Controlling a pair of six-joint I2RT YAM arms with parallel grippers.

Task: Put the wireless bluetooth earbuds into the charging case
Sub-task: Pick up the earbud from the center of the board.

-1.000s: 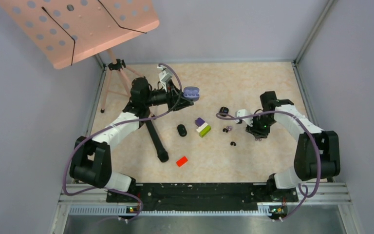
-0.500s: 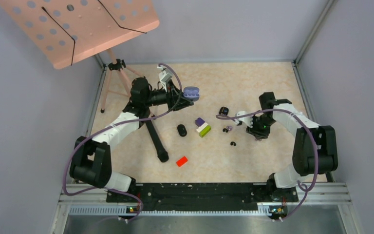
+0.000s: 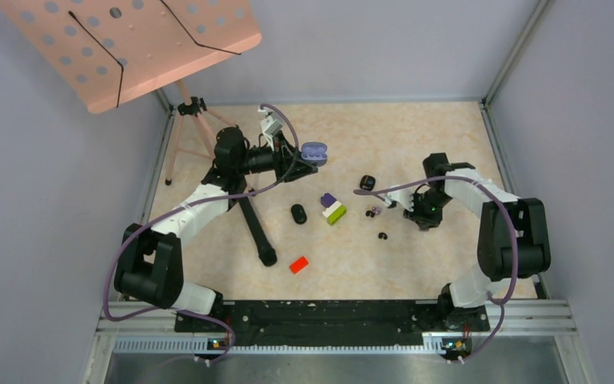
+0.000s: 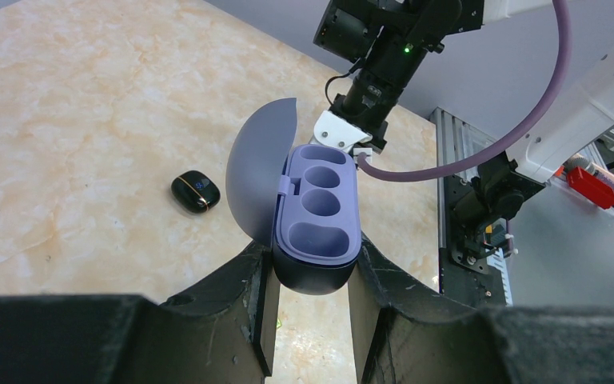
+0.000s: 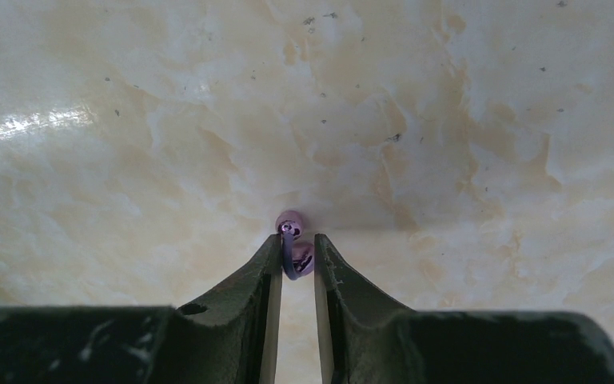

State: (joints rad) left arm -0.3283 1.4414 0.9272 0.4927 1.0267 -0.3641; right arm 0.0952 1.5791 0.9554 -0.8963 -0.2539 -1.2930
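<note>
On beige marbled tabletop (image 3: 416,136), grey walls (image 3: 368,48) | left gripper (image 4: 310,260) clamps open case (image 4: 320,200) | right gripper (image 5: 297,240) closes on purple earbud (image 5: 291,221)

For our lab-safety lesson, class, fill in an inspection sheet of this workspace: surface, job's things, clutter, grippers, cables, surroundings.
Surface: pale marbled table; no spills seen.
Job's things: purple case, lid open, wells empty; bud at the right gripper, purple; loose purple bud and black bud on the table; black case; second black case, closed.
Clutter: red block; stacked block, purple, white and green.
Grippers: left gripper shut on the purple case; right gripper closing on a purple bud, close to the table.
Cables: purple cable looping off each arm.
Surroundings: pink stand on a tripod; grey walls.
</note>
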